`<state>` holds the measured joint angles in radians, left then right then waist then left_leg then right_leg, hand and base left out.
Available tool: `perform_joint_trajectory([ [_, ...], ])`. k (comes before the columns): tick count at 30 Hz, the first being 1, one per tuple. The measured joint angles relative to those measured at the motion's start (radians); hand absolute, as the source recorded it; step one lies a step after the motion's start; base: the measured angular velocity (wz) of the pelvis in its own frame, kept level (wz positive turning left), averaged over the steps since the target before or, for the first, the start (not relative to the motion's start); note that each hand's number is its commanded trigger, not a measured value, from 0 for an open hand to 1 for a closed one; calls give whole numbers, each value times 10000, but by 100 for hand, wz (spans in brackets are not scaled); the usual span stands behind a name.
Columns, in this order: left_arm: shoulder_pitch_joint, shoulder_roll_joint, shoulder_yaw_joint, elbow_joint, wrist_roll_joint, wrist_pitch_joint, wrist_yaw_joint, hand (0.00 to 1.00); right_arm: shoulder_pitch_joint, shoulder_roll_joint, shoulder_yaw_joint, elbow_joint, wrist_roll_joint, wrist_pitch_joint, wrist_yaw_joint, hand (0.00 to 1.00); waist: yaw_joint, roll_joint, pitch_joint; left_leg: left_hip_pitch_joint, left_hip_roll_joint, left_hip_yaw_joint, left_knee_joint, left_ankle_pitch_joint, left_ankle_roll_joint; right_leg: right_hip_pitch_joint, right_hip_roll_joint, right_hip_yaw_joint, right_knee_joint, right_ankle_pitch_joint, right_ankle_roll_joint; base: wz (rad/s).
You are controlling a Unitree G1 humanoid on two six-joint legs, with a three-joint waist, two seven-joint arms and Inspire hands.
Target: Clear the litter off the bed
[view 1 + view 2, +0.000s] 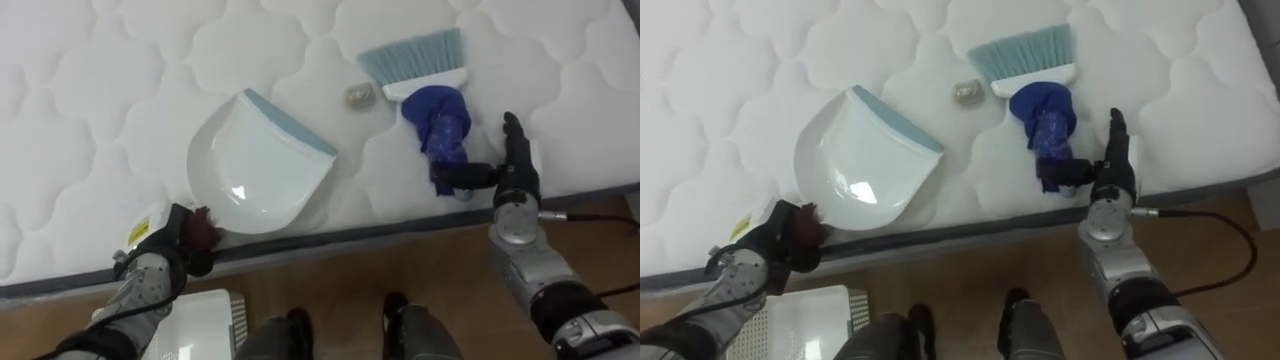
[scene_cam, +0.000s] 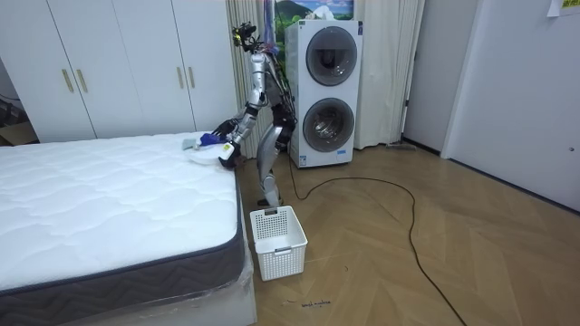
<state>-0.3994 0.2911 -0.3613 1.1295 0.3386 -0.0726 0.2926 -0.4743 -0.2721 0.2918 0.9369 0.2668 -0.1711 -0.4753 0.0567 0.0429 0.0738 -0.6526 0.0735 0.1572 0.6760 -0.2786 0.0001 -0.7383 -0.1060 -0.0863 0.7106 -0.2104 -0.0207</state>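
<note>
A white dustpan (image 1: 260, 170) with a pale blue lip lies on the white quilted mattress (image 1: 90, 110) near its front edge. My left hand (image 1: 185, 240) is curled round the dustpan's handle at the mattress edge. A small crumpled scrap (image 1: 360, 96) sits between the dustpan's lip and a brush (image 1: 415, 58) with light blue bristles. The brush's dark blue handle (image 1: 440, 125) points toward me. Beside its end my right hand (image 1: 515, 175) rests with fingers straight and the thumb stretched out to touch the handle tip.
A white slatted basket (image 1: 205, 320) stands on the wooden floor by my left leg, against the bed side (image 2: 276, 240). I stand at the bed's long side; stacked washing machines (image 2: 324, 91) are behind me.
</note>
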Motion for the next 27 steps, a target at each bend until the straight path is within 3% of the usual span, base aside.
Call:
perform_joint_trajectory([
  [12, 3, -160, -2, -6, -60, -32, 25, 100, -778, 217, 229, -863, -446, -74, -78, 0, 80, -16, 5, -154, -29, -52, -8, 36, -8, -66, -125, -192, 19, -8, -19, 5],
  [17, 45, -251, 2, -29, -114, -57, -10, 100, -783, 422, 236, -864, -779, -74, -23, 0, 99, -24, 6, -127, -23, -48, -2, 39, 2, 32, -153, -245, -10, -49, 41, 5],
  [27, 40, -372, -23, 89, -115, -200, -29, 100, -744, 398, 433, -584, -836, -77, 120, 0, 252, -29, 13, 23, -25, -63, -22, 41, 9, 203, -153, -273, -82, -117, 49, 0],
])
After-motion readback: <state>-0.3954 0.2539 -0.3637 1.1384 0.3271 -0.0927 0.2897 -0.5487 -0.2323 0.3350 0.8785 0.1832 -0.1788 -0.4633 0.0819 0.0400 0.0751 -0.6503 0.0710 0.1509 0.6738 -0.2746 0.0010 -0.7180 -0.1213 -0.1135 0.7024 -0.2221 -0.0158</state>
